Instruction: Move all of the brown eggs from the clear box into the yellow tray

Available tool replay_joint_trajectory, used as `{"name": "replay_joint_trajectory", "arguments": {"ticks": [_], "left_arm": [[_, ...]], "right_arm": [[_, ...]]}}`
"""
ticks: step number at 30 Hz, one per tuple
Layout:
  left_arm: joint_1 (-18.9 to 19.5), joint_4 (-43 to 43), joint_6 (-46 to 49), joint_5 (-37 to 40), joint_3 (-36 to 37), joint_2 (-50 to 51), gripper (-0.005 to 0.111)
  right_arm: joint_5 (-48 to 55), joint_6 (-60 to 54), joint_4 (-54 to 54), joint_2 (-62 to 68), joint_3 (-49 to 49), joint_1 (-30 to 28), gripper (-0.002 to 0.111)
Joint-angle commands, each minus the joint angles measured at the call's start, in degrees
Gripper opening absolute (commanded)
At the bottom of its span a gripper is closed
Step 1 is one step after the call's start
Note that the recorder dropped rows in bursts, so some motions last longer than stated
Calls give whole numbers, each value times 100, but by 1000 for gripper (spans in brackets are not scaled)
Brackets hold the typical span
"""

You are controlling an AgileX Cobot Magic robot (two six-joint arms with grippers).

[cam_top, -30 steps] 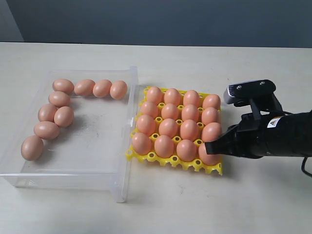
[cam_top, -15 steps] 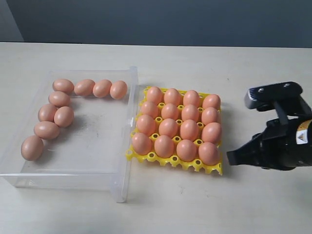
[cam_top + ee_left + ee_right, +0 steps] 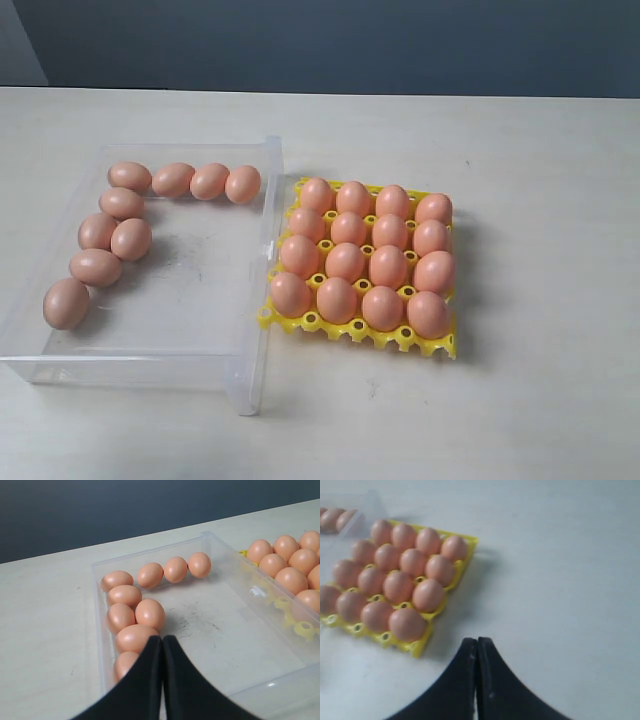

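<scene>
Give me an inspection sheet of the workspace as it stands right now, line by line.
Surface: pale matte tabletop, a few faint marks.
Job's things: light brown oval eggs, nine in the shallow clear plastic box; sixteen more fill every cup of the bright yellow plastic egg tray beside it.
Clutter: dark specks on the box floor.
Grippers: left gripper jaws shut, empty, aimed at the box; right gripper jaws shut, empty, off to the side of the tray.
Cables: nothing seen.
Surroundings: dark grey-blue wall behind the table.
</scene>
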Motion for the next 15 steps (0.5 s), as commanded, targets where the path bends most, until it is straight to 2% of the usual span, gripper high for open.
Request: {"name": "replay_joint_trajectory", "arguments": {"ticks": [1, 5, 8, 12, 15], "left_arm": [[-7, 0, -15, -59, 23, -28, 0], [-7, 0, -15, -59, 23, -28, 0], [-7, 0, -15, -59, 23, -28, 0], [-7, 0, -15, -59, 23, -28, 0], [-7, 0, -15, -59, 23, -28, 0]], "right_arm": [[824, 1321, -1304, -906, -71, 25, -1], [863, 1461, -1718, -1238, -71, 25, -1], [729, 1494, -2460, -1238, -15, 25, -1], [-76, 1800, -3612, -1238, -12, 25, -1], [-894, 1825, -3910, -1238, 29, 25, -1]]}}
